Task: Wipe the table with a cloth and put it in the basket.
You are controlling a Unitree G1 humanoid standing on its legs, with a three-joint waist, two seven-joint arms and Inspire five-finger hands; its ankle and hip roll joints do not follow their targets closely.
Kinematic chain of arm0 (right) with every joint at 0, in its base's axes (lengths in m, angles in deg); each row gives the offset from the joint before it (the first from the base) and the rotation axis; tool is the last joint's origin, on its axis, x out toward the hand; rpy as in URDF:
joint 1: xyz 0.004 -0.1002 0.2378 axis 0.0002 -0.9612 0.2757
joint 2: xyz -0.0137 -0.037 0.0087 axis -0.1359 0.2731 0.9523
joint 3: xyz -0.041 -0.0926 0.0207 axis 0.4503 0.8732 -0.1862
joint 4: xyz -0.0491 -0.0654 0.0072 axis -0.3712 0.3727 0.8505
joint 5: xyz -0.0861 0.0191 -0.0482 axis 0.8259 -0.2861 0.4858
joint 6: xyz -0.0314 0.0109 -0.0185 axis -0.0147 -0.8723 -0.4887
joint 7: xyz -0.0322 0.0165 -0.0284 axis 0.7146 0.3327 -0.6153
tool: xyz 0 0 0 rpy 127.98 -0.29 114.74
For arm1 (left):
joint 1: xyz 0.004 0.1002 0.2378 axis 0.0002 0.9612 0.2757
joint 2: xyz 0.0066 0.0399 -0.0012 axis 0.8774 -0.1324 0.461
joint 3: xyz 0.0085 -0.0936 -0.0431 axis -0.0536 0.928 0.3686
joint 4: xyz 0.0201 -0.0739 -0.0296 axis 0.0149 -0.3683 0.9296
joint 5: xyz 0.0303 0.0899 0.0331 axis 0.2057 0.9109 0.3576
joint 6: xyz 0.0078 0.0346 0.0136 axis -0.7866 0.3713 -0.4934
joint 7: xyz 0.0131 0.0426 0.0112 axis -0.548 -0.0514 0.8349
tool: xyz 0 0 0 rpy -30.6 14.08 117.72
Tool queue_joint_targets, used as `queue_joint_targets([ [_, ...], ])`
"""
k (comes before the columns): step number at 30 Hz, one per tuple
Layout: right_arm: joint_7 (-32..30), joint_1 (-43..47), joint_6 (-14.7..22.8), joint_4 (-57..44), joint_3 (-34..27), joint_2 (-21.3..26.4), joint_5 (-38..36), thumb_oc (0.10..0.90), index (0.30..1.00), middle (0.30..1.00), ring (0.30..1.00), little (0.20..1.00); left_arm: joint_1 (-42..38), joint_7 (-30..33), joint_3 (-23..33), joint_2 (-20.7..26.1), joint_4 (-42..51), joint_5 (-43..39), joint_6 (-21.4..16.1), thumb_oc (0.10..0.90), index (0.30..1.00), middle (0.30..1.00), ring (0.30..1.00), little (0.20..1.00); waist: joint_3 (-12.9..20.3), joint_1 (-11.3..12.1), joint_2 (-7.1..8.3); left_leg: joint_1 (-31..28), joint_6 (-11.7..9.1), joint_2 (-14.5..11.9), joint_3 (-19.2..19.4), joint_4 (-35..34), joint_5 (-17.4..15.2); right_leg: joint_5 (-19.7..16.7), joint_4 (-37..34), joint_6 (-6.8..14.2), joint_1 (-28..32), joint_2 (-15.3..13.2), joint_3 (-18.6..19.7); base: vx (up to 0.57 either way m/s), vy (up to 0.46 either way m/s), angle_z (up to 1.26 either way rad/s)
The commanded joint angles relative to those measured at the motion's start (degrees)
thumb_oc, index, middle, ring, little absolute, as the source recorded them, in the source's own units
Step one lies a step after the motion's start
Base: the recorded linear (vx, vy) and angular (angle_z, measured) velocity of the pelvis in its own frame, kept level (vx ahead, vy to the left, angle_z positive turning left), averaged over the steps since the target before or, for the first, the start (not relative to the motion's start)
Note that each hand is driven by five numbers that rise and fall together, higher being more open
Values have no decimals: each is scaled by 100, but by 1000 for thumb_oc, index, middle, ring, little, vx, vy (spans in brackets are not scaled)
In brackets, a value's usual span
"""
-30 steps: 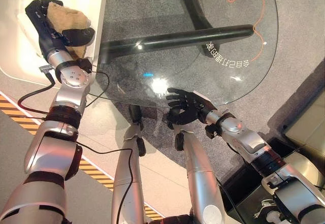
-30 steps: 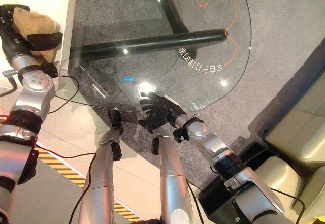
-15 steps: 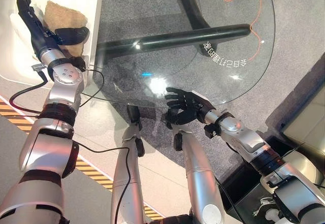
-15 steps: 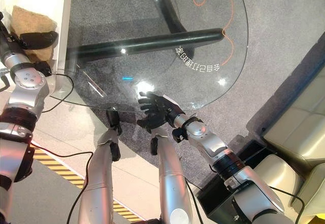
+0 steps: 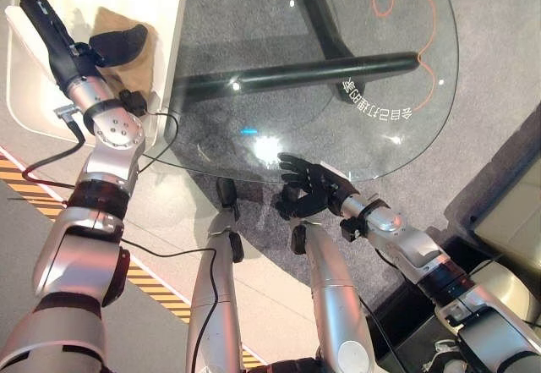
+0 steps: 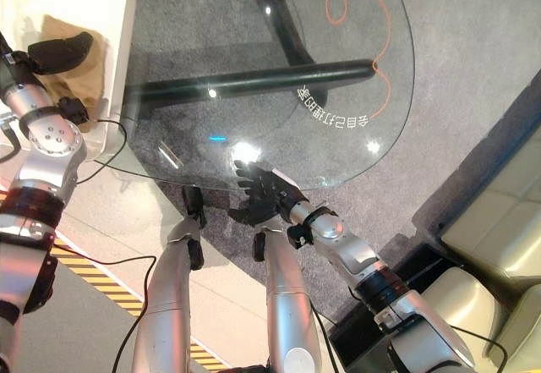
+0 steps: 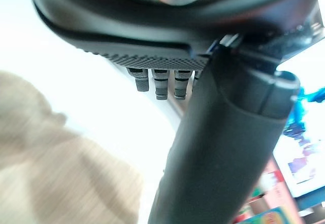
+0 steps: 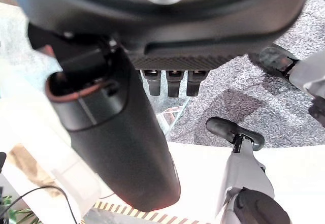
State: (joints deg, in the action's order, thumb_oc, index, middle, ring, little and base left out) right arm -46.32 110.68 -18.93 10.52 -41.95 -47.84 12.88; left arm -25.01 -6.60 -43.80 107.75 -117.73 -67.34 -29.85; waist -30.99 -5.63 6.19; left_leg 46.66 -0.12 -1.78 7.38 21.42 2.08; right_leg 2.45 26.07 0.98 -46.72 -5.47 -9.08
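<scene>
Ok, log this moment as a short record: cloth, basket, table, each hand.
cloth: tan cloth lying inside the basket, not held
basket: white basket on the table's left edge
table: rounded glass table on a dark frame, with an orange line drawn on the glass
left hand: left hand open, fingers straight, above the basket and over the cloth
right hand: right hand open, fingers spread, at the table's near edge
task stage: cloth appears to be dropped off
</scene>
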Motion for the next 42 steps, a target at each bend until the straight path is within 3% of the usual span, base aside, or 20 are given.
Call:
queue_joint_targets([
  [1,-37,-556,473,-781,-373,-211,86,800,900,900,900,900,279,38,570,400,741,385,-683,800,900,900,900,900,119,300,-55,-625,78,266,196,-219,-526,-172,-509,228,409,365,54,-74,-167,1],
  [13,170,-1148,848,-421,-683,-345,124,800,900,900,900,900,1723,-1446,939,-66,1312,17,-681,800,900,900,900,900,119,564,-86,-1761,-69,272,66,-662,-385,106,-703,171,1599,399,-118,-70,-128,3],
  [20,524,-1755,1045,76,-881,-470,172,800,900,900,900,900,3115,-2344,904,-738,1703,-247,-387,800,900,900,900,900,119,757,-113,-2704,-144,341,-100,-1013,-317,211,-951,206,2610,299,-172,-41,-94,2],
  [29,739,-2620,901,1052,-1187,-1018,416,800,900,900,900,900,4813,-3362,492,-1853,1380,-944,260,800,900,900,900,900,898,824,-209,-3675,-222,306,-296,-1576,-216,97,-1726,237,3863,187,-328,42,-74,7],
  [31,646,-2785,847,1454,-1295,-1161,652,800,900,900,900,900,5183,-3665,403,-2062,1115,-775,454,800,900,900,900,900,1101,869,-219,-3903,-231,279,-317,-1716,-206,42,-1900,253,4130,171,-369,62,-82,19],
  [42,268,-2738,416,4217,-1447,-1546,1154,800,900,900,900,900,5473,-4145,209,-2472,-1184,-240,1215,800,900,900,900,900,1917,904,-367,-4681,-245,140,-312,-2169,-174,-66,-2349,282,4895,160,-363,67,-39,5],
])
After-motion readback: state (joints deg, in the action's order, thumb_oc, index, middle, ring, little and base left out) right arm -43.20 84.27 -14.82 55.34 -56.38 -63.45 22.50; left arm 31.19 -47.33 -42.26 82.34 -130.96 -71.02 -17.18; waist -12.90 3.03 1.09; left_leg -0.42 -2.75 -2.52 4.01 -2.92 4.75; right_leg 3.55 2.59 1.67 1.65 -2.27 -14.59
